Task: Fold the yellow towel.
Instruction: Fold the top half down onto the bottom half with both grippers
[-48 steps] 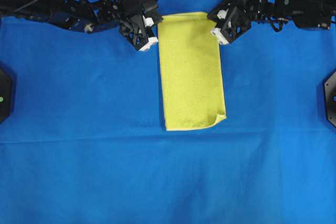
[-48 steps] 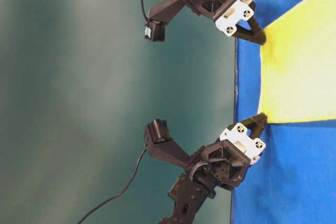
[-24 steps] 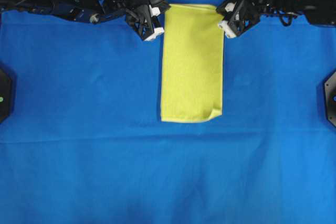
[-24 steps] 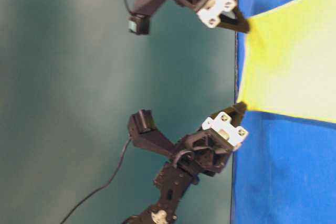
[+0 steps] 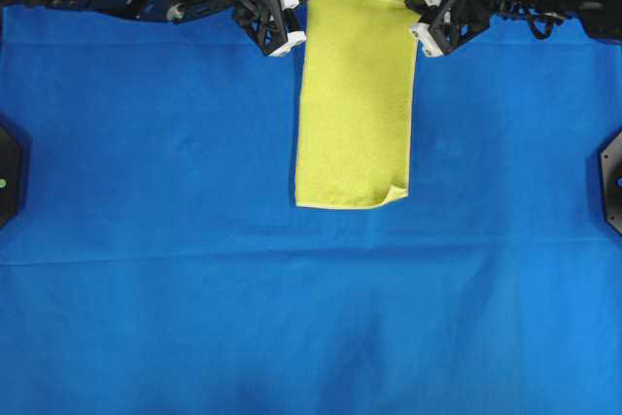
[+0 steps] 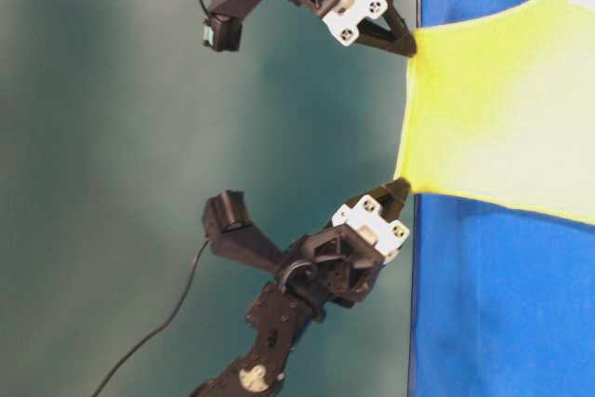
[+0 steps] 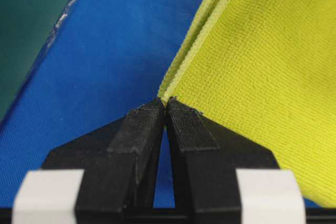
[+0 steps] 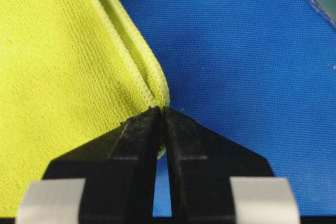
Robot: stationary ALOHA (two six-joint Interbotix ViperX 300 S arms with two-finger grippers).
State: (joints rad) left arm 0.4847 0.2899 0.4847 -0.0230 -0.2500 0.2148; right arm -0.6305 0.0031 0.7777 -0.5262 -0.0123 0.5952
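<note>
Yellow towel, folded into a long strip, hangs from its two 12 o'clock corners, lifted off the blue cloth covering the tabletop. The left gripper and right gripper each pinch one corner, jaws narrow. Its 5 o'clock corner curls over. Wide bare cloth spreads toward 6 o'clock; both arms are cut off by the frame.

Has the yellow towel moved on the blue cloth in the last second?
Yes. In the overhead view the yellow towel has slid toward the top edge of the blue cloth, its bottom hem now farther from the cloth's horizontal crease.
</note>
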